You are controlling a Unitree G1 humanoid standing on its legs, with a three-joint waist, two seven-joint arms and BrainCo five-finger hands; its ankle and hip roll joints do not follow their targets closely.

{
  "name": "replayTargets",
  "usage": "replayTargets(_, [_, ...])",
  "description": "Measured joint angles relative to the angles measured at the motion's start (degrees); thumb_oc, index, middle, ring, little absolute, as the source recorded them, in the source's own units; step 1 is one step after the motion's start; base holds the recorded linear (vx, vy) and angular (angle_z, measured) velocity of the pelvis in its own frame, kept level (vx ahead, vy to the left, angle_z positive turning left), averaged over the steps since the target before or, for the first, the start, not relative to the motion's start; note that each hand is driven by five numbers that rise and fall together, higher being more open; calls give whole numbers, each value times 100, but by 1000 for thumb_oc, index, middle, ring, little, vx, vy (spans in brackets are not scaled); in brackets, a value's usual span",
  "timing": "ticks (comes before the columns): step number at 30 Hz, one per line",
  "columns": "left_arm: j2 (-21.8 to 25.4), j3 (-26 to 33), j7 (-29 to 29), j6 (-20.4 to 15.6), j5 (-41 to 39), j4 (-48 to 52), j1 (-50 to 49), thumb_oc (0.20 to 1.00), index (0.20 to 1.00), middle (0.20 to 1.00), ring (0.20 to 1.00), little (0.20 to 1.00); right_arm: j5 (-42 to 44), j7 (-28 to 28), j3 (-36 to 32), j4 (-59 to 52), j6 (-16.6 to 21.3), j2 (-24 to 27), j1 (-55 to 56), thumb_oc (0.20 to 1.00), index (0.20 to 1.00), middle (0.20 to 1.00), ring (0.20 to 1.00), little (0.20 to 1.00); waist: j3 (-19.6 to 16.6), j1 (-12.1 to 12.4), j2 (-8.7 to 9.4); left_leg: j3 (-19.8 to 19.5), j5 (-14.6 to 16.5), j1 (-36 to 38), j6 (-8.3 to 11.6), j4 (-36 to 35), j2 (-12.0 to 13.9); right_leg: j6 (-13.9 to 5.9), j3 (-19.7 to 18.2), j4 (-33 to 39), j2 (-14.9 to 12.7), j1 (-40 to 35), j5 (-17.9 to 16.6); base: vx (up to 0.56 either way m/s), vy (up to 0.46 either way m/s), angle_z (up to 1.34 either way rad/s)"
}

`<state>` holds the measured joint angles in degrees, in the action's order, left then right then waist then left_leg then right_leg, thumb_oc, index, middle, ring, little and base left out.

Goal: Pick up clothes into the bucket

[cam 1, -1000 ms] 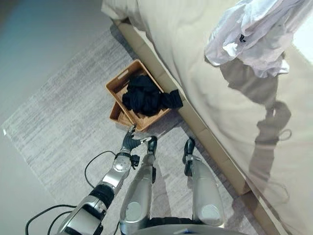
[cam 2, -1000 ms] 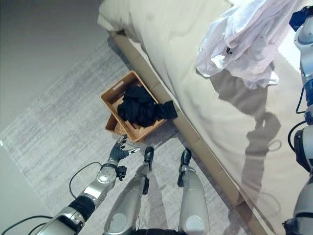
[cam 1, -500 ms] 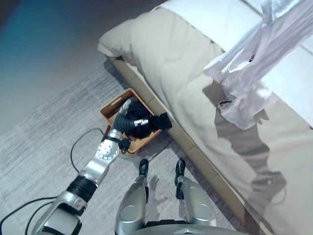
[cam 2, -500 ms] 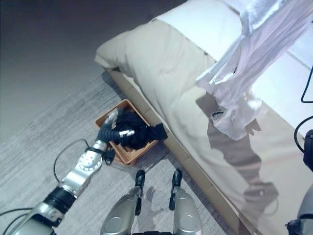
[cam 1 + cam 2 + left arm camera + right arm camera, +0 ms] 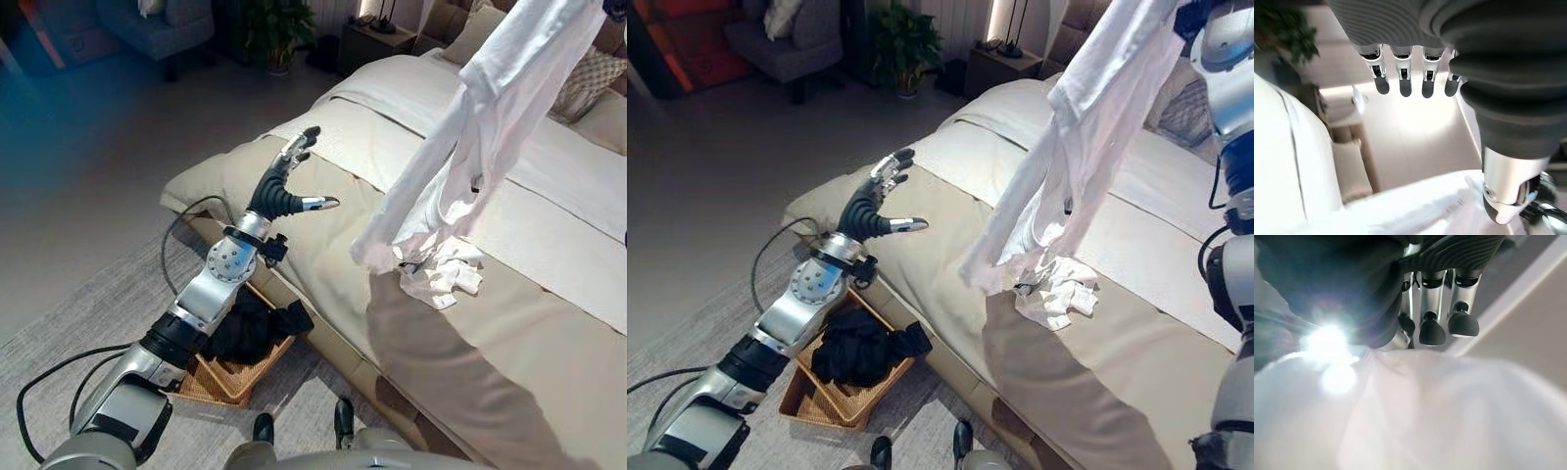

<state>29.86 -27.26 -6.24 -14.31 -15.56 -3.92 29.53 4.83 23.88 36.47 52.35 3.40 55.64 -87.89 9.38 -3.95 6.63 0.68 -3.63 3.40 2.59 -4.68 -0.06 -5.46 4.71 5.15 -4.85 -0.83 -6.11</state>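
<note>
Left hand (image 5: 284, 186) has swung up from the basket (image 5: 838, 401), fingers spread, empty, beside the white garment (image 5: 470, 157). Right hand (image 5: 1430, 308) clamps its top, hanging above the bed (image 5: 549, 323). Not binned yet; basket low beneath left arm.

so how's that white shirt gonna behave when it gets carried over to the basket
Probably very floppy: the white shirt hangs in long loose folds from the right hand, its lower end bunched on the bed. It looks thin and light. It may trail or snag, so parts could drape over the rim of the basket, as the dark clothes already do.
</note>
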Motion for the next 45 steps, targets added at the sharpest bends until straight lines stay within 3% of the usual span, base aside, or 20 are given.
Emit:
replayTargets(6, [-12, -85, 80, 151, -109, -1, 28, 1000, 1000, 1000, 1000, 1000, 164, -119, -232, -1064, 53, -59, 495, 200, 200, 200, 200, 200, -120, -143, -144, 66, -1, 23, -1, -7, 24, -3, -63, 1, 17, 4, 2, 11, -7, -5])
replayTargets(9, [-260, -143, 76, 191, -108, -212, 281, 1000, 1000, 1000, 1000, 1000, 214, -167, -514, -2189, 178, -50, 1144, 200, 200, 200, 200, 200, -197, -230, -276, 73, -5, 93, -8, -21, 27, 5, -87, 0, 28, -48, -4, 4, -6, -1])
replayTargets(16, [-959, -311, -89, 302, -108, -1303, 845, 1000, 1000, 1000, 1000, 1000, 384, -434, -707, -3485, 350, -82, 1845, 200, 200, 200, 200, 200, -260, -379, -379, 85, -5, 125, -8, -20, 71, 0, -101, 0, 71, -71, 4, -3, -7, -2])
replayTargets(17, [-1081, -311, -133, 356, -112, -1427, 850, 1000, 1000, 1000, 1000, 1000, 395, -487, -727, -3689, 372, -104, 1915, 200, 200, 200, 200, 200, -268, -492, -394, 96, -5, 128, -8, -19, 82, -4, -105, 0, 81, -70, 9, 0, 0, 0])
replayTargets(24, [-1557, -309, -344, 412, -493, -1939, 1104, 1000, 1000, 1000, 1000, 1000, 614, -953, -870, -5088, 548, -359, 2485, 200, 200, 200, 200, 200, -307, -497, -464, 207, 2, 192, 0, -25, 114, -1, -193, 0, 116, -90, 15, -13, -9, -7])
replayTargets(34, [-1783, -596, -460, 507, -795, -2221, 1503, 1000, 1000, 1000, 1000, 1000, 852, -1308, -857, -5689, 652, -798, 2518, 200, 200, 200, 200, 200, -311, -489, -471, 216, 1, 199, 2, -24, 131, -1, -208, -1, 136, -92, 15, 0, 0, 0])
replayTargets(39, [-1567, -1354, 339, 707, -2468, -1761, 1742, 1000, 1000, 1000, 1000, 1000, 1175, -1431, -724, -5938, 680, -797, 2516, 200, 200, 200, 200, 200, -330, -497, -495, 213, 4, 207, 5, -25, 135, 16, -200, 0, 136, -103, 10, 30, -1, 0])
replayTargets(45, [-710, -2223, 1459, 1256, -4101, -978, 1927, 1000, 1000, 1000, 1000, 1000, 1377, -1637, -390, -5986, 723, -792, 2513, 200, 200, 200, 200, 200, -369, -502, -559, 211, 5, 210, 7, -26, 152, 18, -197, 0, 153, -107, 10, 0, 0, 0])
